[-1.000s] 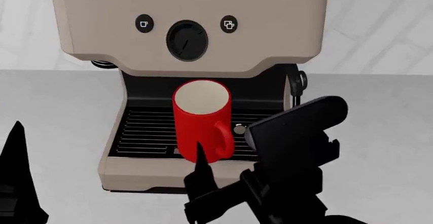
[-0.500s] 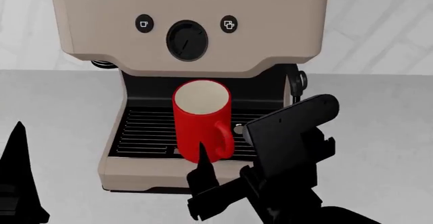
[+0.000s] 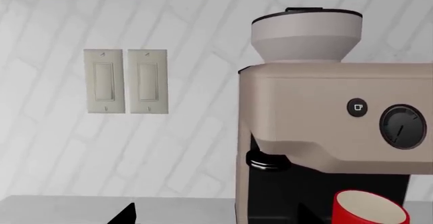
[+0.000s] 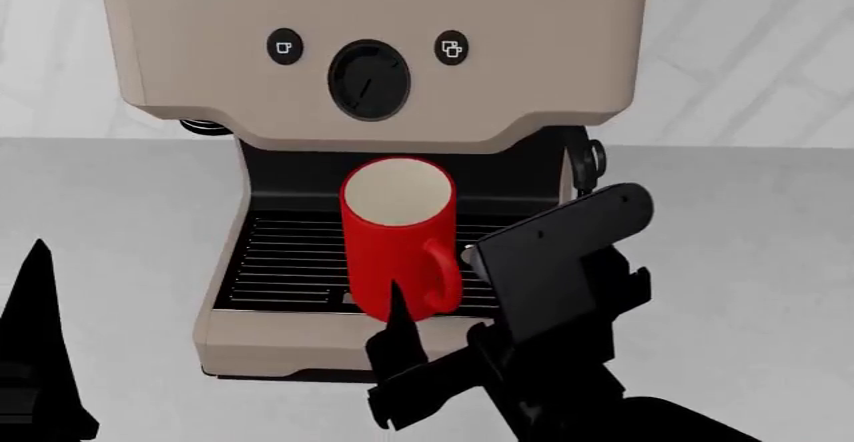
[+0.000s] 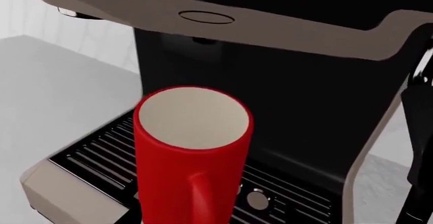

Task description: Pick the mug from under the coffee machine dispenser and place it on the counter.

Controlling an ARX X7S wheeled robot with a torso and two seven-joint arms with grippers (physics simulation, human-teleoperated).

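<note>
A: Since a second ago your right gripper (image 4: 441, 347) has crept left and closer to the mug (image 4: 398, 239); the mug hasn't shifted.

B: Head view?

A: The mug stands upright on the drip tray (image 4: 287, 257), under the coffee machine dispenser (image 4: 371, 52). One right finger (image 4: 396, 317) overlaps its base; I can't tell whether the claw is spread. Your left gripper (image 4: 38, 362) sits low over the counter (image 4: 94, 262), state unclear.

B: Wrists?

A: Left: two wall switches (image 3: 125, 81), the mug's rim. Right: the mug close up, handle (image 5: 203, 196) facing you
</note>
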